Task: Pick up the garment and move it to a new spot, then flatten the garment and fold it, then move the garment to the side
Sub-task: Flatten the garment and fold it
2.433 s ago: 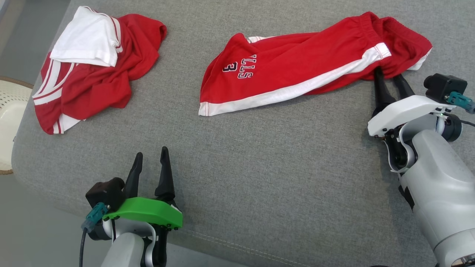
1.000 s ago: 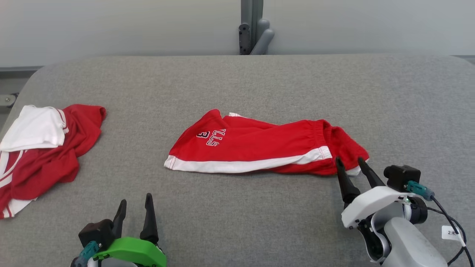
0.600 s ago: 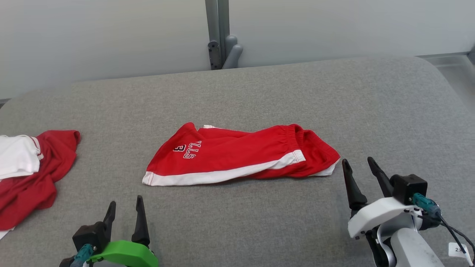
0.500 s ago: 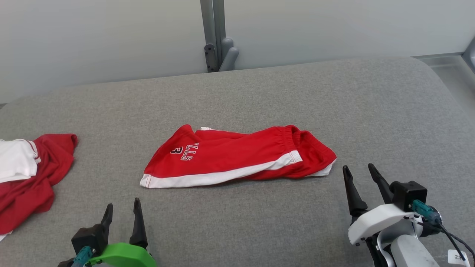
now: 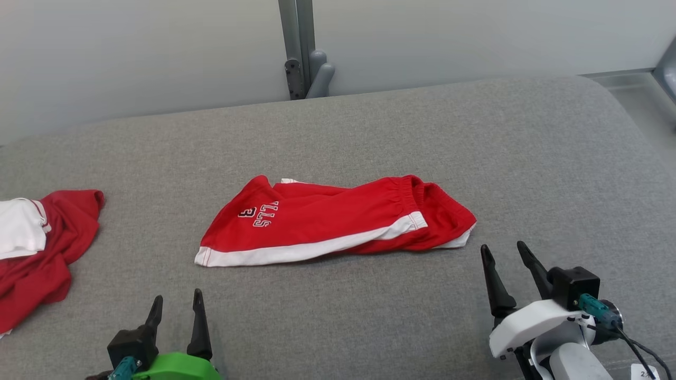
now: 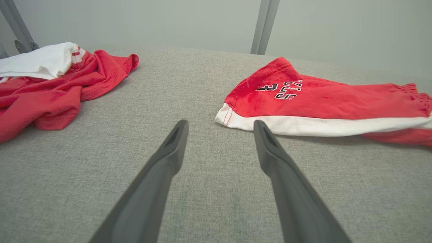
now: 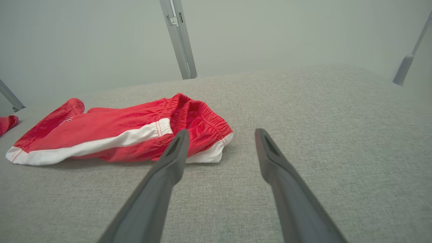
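Lying near the middle of the grey padded surface [image 5: 369, 132], the red shorts [image 5: 327, 224] are stretching from left to right, with the white side stripe facing the robot and the gathered waistband at the right end. They are lying doubled over, so the lower layer is mostly hidden. Just a white edge is peeking out at the far side and at the right corner. The black and white lettering near the leg hem is showing upside down in the head view. A "3" is readable, but the letters beside it are too small to read with certainty. The left gripper [image 5: 177, 298] is hovering at the lower left, its two fingers spread apart and holding nothing, well apart from the hem. Its green body is being cut off by the bottom edge. The right gripper [image 5: 503, 248] is standing just beside the waistband end without touching it, its fingers also spread and empty. A second garment [image 5: 47, 248], red and white and crumpled, is lying at the far left, and the frame edge is cutting off part of it. A grey post [image 5: 296, 47] is rising behind the surface.
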